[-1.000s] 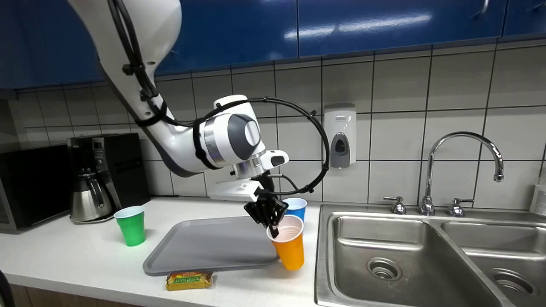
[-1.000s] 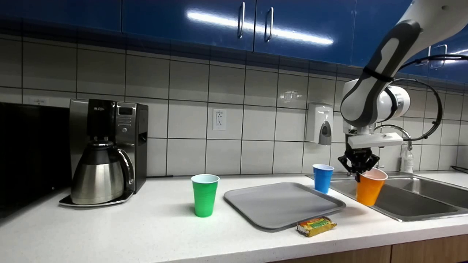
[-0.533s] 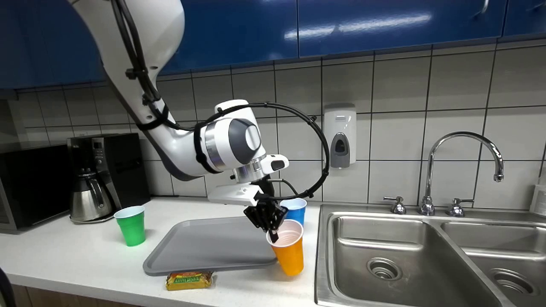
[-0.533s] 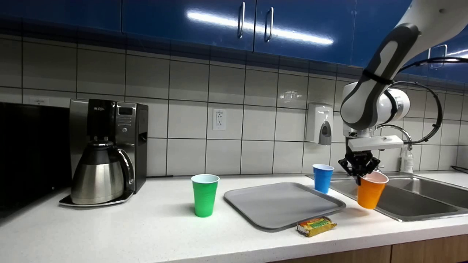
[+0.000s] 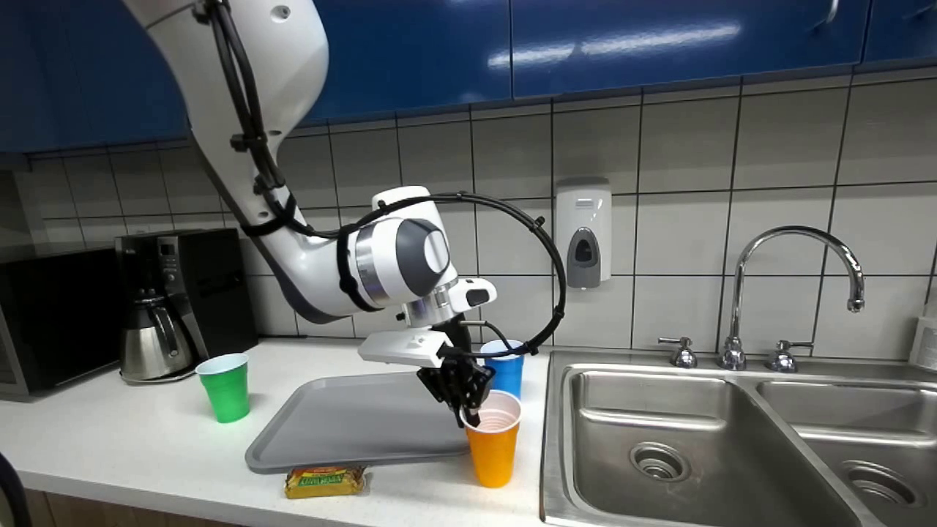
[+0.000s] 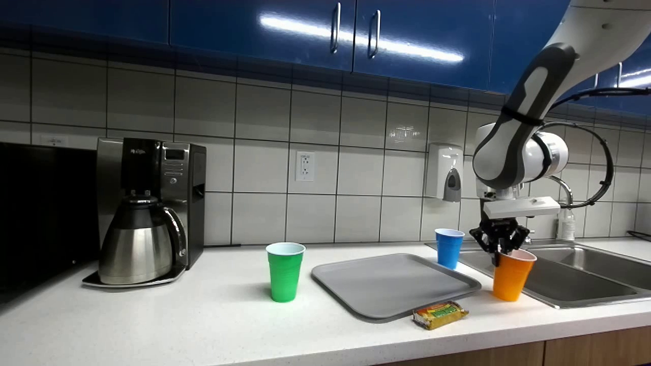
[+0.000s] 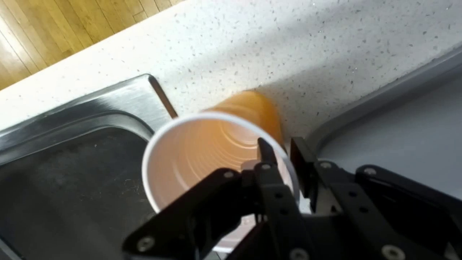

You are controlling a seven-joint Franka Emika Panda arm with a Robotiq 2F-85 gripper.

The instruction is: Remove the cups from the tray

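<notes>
Honestly, the wrist view worries me most: the gripper [image 7: 281,148] has its jaws parted narrowly, astride the rim of the orange plastic tumbler [image 7: 191,162], one finger inside and one outside, the gap wider than the thin wall it spans. Should the arm rise crooked, that inner finger could hook the rim and drag so light a thing over. Between 8 and 9 o'clock of the tumbler lies the stainless-steel sink basin [image 7: 72,195], so a shove that way might send it in; at 3 o'clock the grey tray [image 7: 408,151] sits just beside it, and the outer finger could knock its corner.

In an exterior view the blue plastic tumbler [image 5: 510,379] stands near the orange one, at about 12 o'clock, and a hasty swing back might clip it.

In an exterior view the green plastic tumbler [image 6: 285,277] stands at 9 o'clock from the tray, well apart from the gripper, so I'd guess it runs little risk. The orange tumbler, at 3 o'clock over the white counter [image 6: 152,325], seems to lean slightly toward 1 o'clock, and I can't tell whether its base sits flat; if not, spreading the jaws further could let it rock or drop. All three tumblers are off the tray, so as I judge it only a clean release remains.
</notes>
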